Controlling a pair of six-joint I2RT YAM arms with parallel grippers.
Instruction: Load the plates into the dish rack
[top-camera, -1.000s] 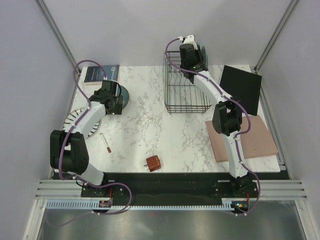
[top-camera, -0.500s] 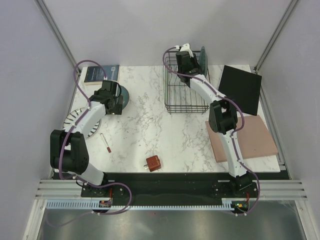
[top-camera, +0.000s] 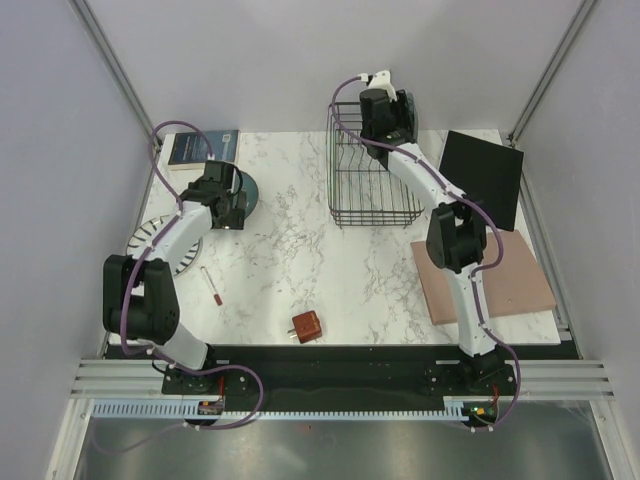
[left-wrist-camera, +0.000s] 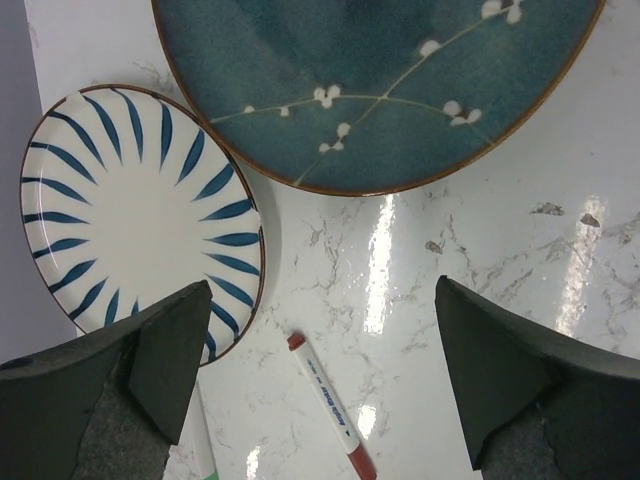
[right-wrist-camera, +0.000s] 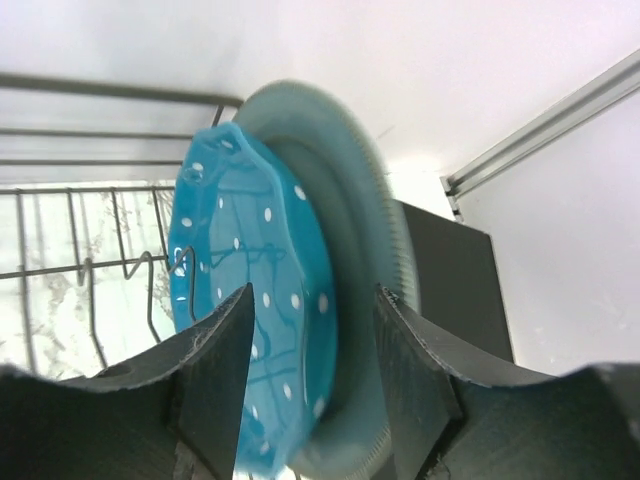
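Observation:
The black wire dish rack (top-camera: 372, 190) stands at the back of the table. In the right wrist view a bright blue dotted plate (right-wrist-camera: 255, 330) and a grey-green plate (right-wrist-camera: 360, 240) stand on edge side by side at the rack's (right-wrist-camera: 100, 190) right end. My right gripper (top-camera: 392, 108) (right-wrist-camera: 314, 292) is open, with both plates between its jaws. My left gripper (top-camera: 232, 195) (left-wrist-camera: 322, 300) is open and empty over the table beside the dark teal plate (top-camera: 250, 188) (left-wrist-camera: 380, 90). The white striped plate (top-camera: 150, 240) (left-wrist-camera: 130, 220) lies flat at the far left.
A red-capped marker (left-wrist-camera: 325, 405) (top-camera: 212, 285) lies under the left gripper. A book (top-camera: 200, 148) is at the back left. A black square panel (top-camera: 485, 175) and a pink board (top-camera: 500, 280) lie on the right. A small brown block (top-camera: 306, 326) lies near the front.
My right gripper swung left along the rack's back edge half a second ago and has come back right to the standing plates. The left arm has hardly moved.

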